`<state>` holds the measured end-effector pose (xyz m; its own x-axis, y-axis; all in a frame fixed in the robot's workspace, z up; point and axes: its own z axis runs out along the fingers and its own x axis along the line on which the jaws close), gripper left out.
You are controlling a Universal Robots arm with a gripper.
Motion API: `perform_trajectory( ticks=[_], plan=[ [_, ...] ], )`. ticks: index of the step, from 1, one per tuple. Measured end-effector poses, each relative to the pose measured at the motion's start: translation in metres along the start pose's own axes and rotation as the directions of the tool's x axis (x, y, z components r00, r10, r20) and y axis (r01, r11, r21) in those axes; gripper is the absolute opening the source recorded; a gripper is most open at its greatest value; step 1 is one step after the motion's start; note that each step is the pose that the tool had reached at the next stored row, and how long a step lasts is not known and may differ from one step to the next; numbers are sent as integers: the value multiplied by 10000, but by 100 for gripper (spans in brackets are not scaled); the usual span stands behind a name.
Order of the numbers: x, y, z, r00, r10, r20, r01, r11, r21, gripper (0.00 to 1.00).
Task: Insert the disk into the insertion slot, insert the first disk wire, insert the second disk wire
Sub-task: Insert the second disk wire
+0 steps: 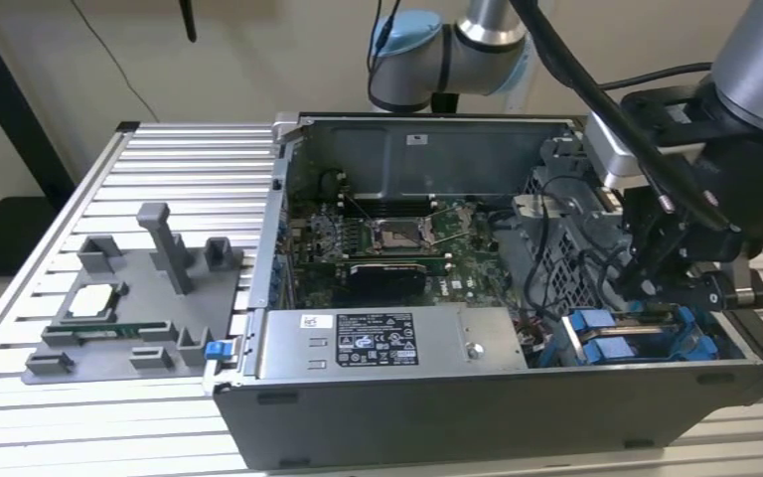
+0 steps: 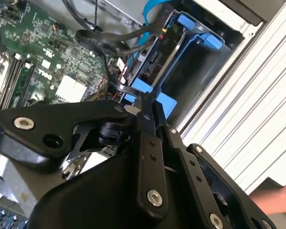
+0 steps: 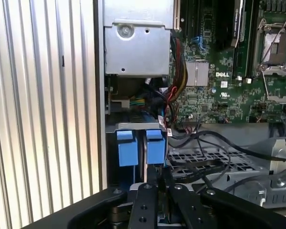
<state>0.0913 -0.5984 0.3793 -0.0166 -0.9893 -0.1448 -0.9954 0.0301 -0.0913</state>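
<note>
The disk (image 2: 155, 57) sits inside the insertion slot (image 2: 193, 71) at the case's corner, held in its blue carrier (image 2: 196, 29). In the first wrist view the carrier's two blue ends (image 3: 127, 148) face outward. My gripper (image 2: 145, 101) is shut, its thin black fingertips pressed together right at the disk's blue end, beside the plug of a black wire (image 2: 105, 52). I cannot tell whether that plug is pinched. In the exterior view the gripper (image 1: 680, 298) reaches down just above the blue carriers (image 1: 614, 338). A flat black wire (image 3: 200, 167) lies across the perforated cage (image 3: 205, 155).
The open case (image 1: 488, 397) stands on a slatted aluminium table (image 1: 156, 159). A grey power-supply box (image 1: 381, 343) lies beside the bay, with the motherboard (image 1: 381, 238) behind it. A grey fixture (image 1: 130, 298) with parts is at the exterior view's left. What looks like a hand (image 2: 281, 195) is beside the table.
</note>
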Motion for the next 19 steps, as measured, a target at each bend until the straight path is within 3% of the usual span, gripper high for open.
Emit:
perform_trajectory(
  ticks=[3, 4, 8, 15, 19],
  plan=[
    [-3, -75, 31, 10000, 21, -6, -21, 9999, -168, 0],
    [-7, -156, 64, 10000, 11, -7, -11, 9997, -252, 0],
    [-9, -279, 120, 10000, -16, -5, 16, 9995, -319, 0],
    [-40, -278, 199, 10000, 2, -8, -2, 9990, -447, 0],
    [-58, -274, 244, 10000, 32, -12, -33, 9984, -562, 0]
  ],
)
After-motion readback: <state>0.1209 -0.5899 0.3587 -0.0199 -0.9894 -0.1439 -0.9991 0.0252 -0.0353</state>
